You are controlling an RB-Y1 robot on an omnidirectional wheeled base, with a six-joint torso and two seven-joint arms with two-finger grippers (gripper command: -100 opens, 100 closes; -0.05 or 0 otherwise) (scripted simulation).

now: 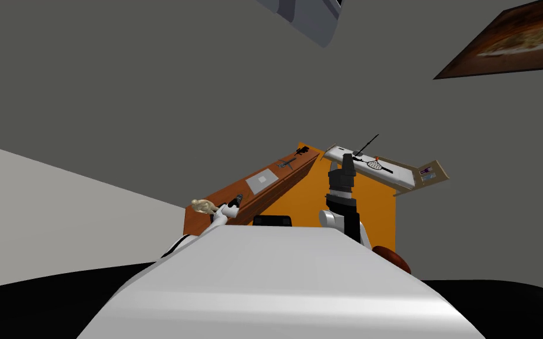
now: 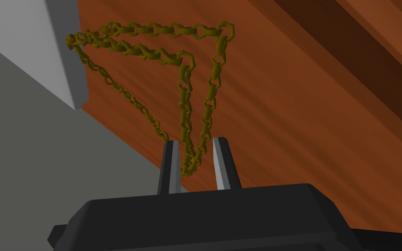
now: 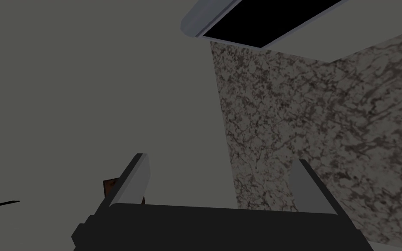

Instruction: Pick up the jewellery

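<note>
While the left gripper point(image 2: 195, 144) has its two fingers standing apart short of a bunched length of the gold chain point(image 2: 184, 87), the rest of the chain spreads away from the fingertips in long open loops. It lies against the brown wooden surface point(image 2: 304, 109) just beyond the gripper, and its far end reaches a light grey edge point(image 2: 65, 52). In the head view the left gripper point(image 1: 236, 200) sits at the near end of a long brown cabinet point(image 1: 282, 179). A pale golden knot point(image 1: 204, 206) just beside it is another, bulkier object, not the same chain. A light grey rectangle point(image 1: 261, 181) lies flat on the cabinet top, well apart from the gripper. The right arm stands raised beside an orange panel point(image 1: 376, 206). The right gripper point(image 3: 220, 160) has its fingers spread wide with nothing between them.
</note>
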